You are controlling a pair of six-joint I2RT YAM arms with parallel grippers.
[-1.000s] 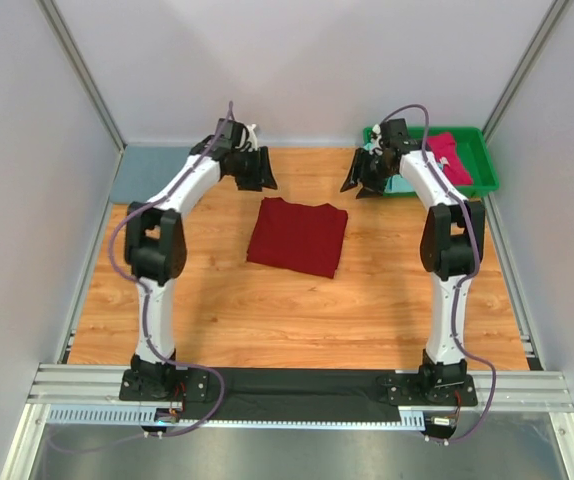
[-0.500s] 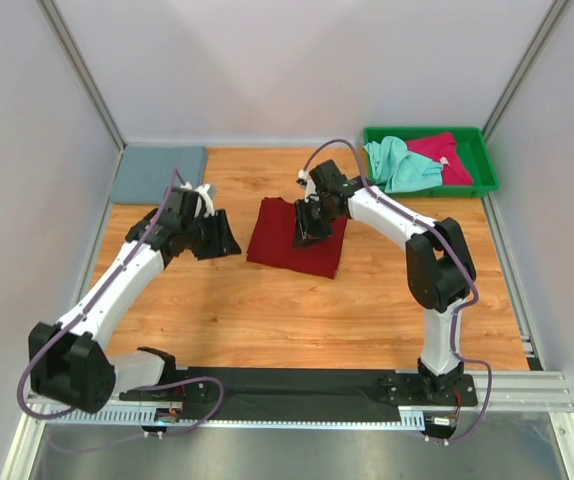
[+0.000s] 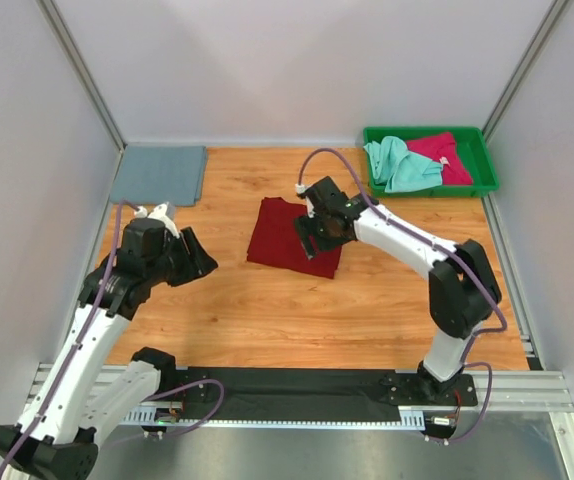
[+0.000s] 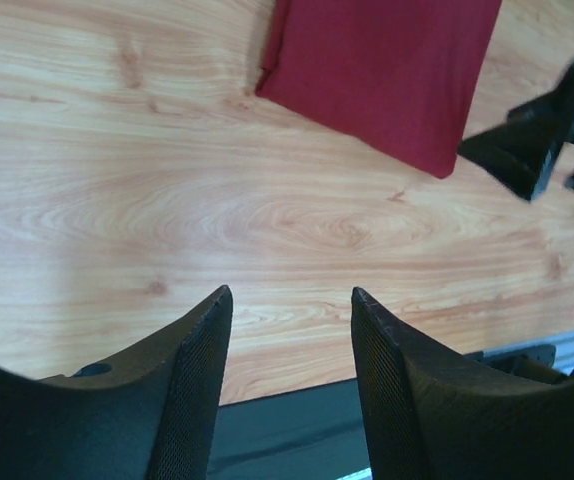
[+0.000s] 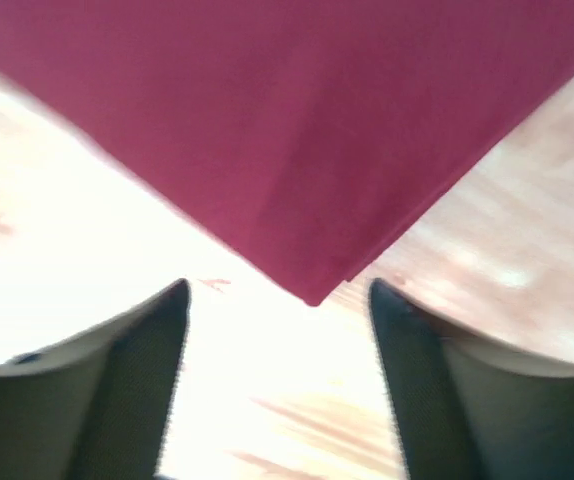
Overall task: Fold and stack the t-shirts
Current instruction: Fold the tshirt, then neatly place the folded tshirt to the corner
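Table [image 3: 267, 310]: right gripper [image 5: 279, 288], jaws apart, now over red shirt [image 3: 272, 238] corner; left gripper [image 4: 289, 292] backs off, open, empty, so a refold looks likely.

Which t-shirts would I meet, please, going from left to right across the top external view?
slate grey-blue t-shirt → dark red t-shirt → mint green t-shirt → pinkish-red t-shirt; the last two lie in the green tray.

Dark red t-shirt [image 4: 382, 75] on wooden table [image 4: 167, 200] beyond parted jaws
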